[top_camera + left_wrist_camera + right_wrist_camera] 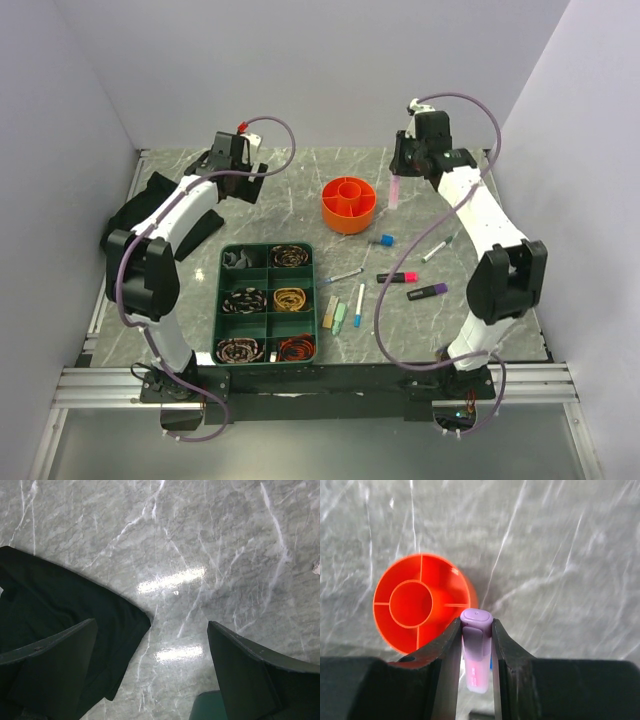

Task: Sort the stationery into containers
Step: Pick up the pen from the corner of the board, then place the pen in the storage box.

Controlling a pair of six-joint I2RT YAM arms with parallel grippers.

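Observation:
My right gripper (398,172) (476,626) is shut on a pink marker with a purple cap (395,189) (476,645), which hangs upright above the table just right of the round orange pot (349,204) (422,602). The pot's central tube and divided sections show nothing inside. More stationery lies on the marble in front of the pot: a blue-capped piece (383,240), a white pen (437,249), a thin pen (345,275), a black and pink marker (397,277), a black and purple marker (427,292), a blue pen (359,305) and pale eraser blocks (335,314). My left gripper (240,172) (150,630) stands open over bare table at the back left.
A dark green divided tray (266,249) holding coiled bands sits at the centre front; its corner (210,707) shows in the left wrist view. A black object (195,232) (60,605) lies under the left arm. Walls close in on three sides.

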